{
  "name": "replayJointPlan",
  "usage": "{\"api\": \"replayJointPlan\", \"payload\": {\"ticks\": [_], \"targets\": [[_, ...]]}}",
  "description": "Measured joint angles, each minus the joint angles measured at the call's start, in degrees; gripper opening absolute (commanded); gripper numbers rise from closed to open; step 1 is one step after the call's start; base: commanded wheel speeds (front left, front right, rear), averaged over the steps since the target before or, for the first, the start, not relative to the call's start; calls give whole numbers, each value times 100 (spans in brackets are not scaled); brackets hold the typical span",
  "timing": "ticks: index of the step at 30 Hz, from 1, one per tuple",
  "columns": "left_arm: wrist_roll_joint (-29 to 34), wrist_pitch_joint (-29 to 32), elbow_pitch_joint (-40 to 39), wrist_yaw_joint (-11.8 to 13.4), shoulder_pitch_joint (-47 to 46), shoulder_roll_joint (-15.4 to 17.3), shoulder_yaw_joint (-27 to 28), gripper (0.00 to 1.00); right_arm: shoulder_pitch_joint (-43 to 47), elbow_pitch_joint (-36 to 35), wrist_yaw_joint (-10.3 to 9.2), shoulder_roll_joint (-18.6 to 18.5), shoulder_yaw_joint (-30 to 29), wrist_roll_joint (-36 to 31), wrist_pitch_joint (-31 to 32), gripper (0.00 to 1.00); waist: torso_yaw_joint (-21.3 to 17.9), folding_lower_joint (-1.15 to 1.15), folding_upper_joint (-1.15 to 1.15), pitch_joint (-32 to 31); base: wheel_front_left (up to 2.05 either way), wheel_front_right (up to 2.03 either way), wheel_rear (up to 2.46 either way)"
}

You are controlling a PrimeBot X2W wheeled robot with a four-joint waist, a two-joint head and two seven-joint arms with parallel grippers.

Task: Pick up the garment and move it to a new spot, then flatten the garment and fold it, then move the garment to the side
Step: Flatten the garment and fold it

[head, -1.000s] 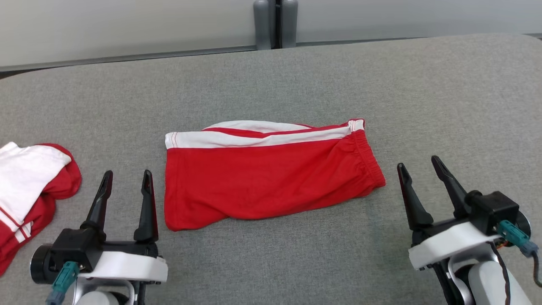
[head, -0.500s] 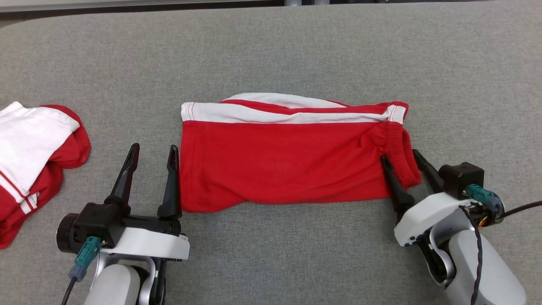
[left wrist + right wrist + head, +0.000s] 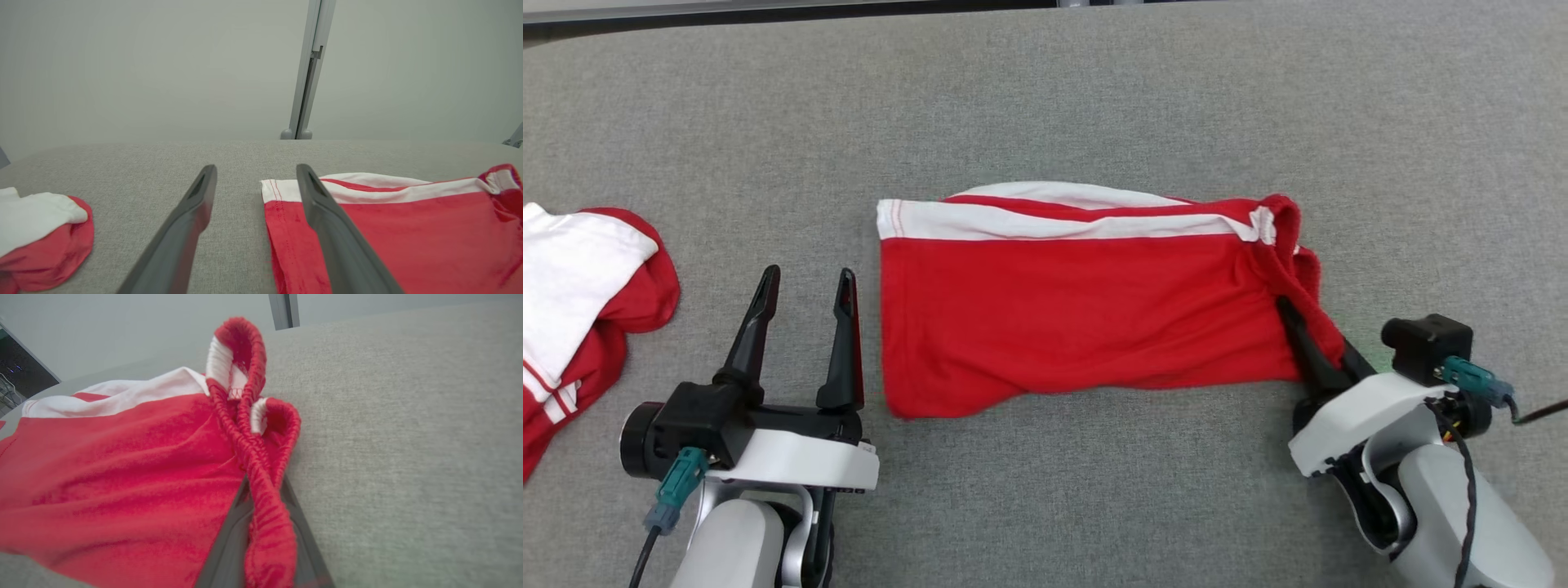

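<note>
The red shorts point(image 3: 1078, 318) are lying mid-frame on the grey table point(image 3: 1094, 98), white band along the top. At right the waistband point(image 3: 261, 465) is bunching up, flat a moment ago, as the right gripper point(image 3: 1311, 335) is clenching it. The left gripper point(image 3: 809, 273) is hovering released beside the hem.

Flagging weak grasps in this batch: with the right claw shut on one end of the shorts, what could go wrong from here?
1. The right claw pinches only the bunched waistband; lifted one-handed, the shorts may dangle, unfold or slip out.
2. The left claw stands open beside the other end, holding nothing; a late grasp could drag the cloth crooked.
3. Another garment lies at the left; a sideways move could reach it.
</note>
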Motion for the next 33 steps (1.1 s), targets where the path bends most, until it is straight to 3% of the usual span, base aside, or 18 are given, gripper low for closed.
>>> {"api": "replayJointPlan", "payload": {"ticks": [12,25,29,33], "targets": [[29,-2,16,-48,16,8,76,100,427,-222,-1,-524,-212,396,-43,0,-137,0,0,-119,0,0,0],[36,-3,74,-123,3,-12,60,100,487,-2528,-16,-527,722,2668,1082,0,-152,0,0,-139,0,0,0],[36,-3,94,-151,-9,-57,52,100,195,-2697,-16,-374,1177,3020,1382,0,-61,0,0,-113,0,0,0],[37,-3,142,-185,-85,-116,30,100,-185,-2386,-16,-96,1675,3211,1503,0,61,0,0,-79,0,0,0]]}}
